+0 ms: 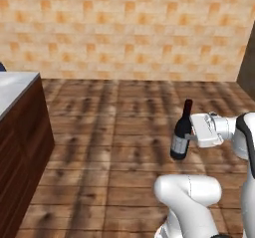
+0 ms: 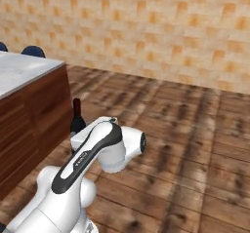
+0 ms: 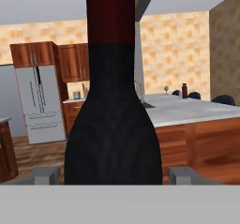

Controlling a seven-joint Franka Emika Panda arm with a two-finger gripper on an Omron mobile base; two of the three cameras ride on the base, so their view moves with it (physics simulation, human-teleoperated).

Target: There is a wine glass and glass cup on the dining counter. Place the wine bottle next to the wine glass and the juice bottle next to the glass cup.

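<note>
Dark glass of the wine bottle (image 3: 112, 124) sat upright between the fingertips (image 3: 44, 175) of the claw (image 1: 191, 138), which was clenched on its body, carried above the wooden floor (image 1: 114, 132). Far beyond the claw stood the dining counter (image 3: 183, 111), bearing a wine glass (image 3: 165, 89). A loosening pinch during travel could tip the bottle.

The wine bottle (image 1: 181, 132) — upright between the tool's (image 3: 112, 175) fingers — right of the dining counter (image 1: 14, 86).
</note>
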